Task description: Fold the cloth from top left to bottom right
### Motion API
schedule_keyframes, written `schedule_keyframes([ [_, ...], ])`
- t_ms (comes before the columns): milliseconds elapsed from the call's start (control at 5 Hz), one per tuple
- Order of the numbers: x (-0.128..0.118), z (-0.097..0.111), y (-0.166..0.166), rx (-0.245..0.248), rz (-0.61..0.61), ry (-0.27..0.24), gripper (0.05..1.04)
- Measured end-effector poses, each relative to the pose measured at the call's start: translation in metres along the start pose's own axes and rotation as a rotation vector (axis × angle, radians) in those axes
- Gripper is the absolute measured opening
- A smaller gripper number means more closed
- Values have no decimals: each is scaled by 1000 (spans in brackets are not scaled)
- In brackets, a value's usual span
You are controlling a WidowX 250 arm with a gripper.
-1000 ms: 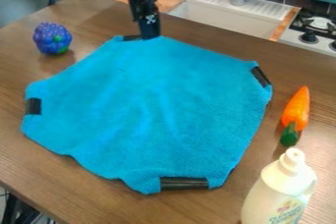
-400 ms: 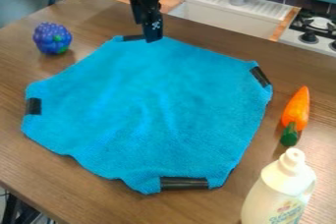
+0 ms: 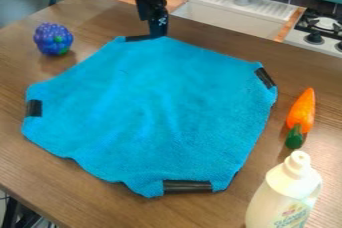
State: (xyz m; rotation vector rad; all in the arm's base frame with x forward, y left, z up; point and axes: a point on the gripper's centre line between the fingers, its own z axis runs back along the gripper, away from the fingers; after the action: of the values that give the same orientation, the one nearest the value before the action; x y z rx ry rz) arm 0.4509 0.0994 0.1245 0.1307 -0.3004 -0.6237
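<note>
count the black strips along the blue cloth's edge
4. One strip is at the top of the cloth, by the tool, one at its left, one at its right and one at its bottom. Any underneath would be hidden.

Desk [image 3: 27, 172]: brown, wood-grain top. Blue cloth [image 3: 153, 107] spread across the middle, unfolded, outline uneven, slight wrinkles; dark strips at its far, left, right and near corners. Far left, apart from cloth: blue-purple bumpy toy [image 3: 52, 38] with green patches. Right, near cloth: orange toy carrot [image 3: 302, 109], lying with green end [image 3: 294, 137] toward near side. Near right: pale bottle [image 3: 284, 192], upright.
</note>
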Motion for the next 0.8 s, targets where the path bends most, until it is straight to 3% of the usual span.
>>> schedule_keyframes([
  [200, -3, -11, 9, 11, 9, 24, 1001],
  [400, -5, -13, 18, 52, -4, 28, 1001],
  [800, -17, -23, 27, 72, 5, 57, 1001],
])
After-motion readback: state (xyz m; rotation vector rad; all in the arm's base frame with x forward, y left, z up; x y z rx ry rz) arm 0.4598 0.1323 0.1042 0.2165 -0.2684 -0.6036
